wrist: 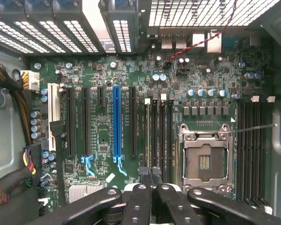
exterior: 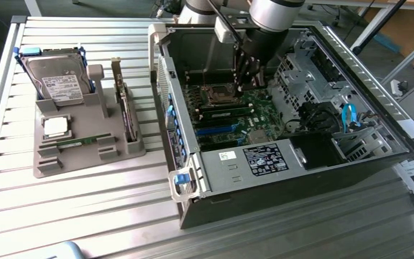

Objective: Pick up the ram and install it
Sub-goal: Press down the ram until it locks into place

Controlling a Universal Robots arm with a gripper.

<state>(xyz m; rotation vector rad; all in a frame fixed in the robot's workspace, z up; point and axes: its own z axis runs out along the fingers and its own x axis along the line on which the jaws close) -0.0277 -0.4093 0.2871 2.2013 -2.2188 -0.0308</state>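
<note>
1. A grey holder tray (exterior: 84,154) is sitting on the slatted metal bench (exterior: 84,216) at the exterior view's left. It is carrying a hard drive (exterior: 57,75) standing upright, a square silver processor (exterior: 56,127) lying flat, and a dark expansion card (exterior: 125,110) standing on edge at the tray's right side.
2. The ram (exterior: 77,142), a thin green stick, is lying in a slot near the tray's front, just beside the processor.
3. To the right, an open computer case (exterior: 279,178) is lying on its side, its motherboard (exterior: 228,116) exposed. Its raised side wall is standing between the tray and the board.
4. The hard drive's white label and the black sticker on the case's power supply are carrying print too small to read.
5. The arm is reaching down into the case, with the pincer (exterior: 249,81) hanging over the empty processor socket (wrist: 204,159) and the long black memory slots (wrist: 158,136). Its fingers (wrist: 145,197) are pressing together, closed and holding nothing.
6. The ram is lying well apart from the pincer, across the case wall to the exterior view's left.
</note>
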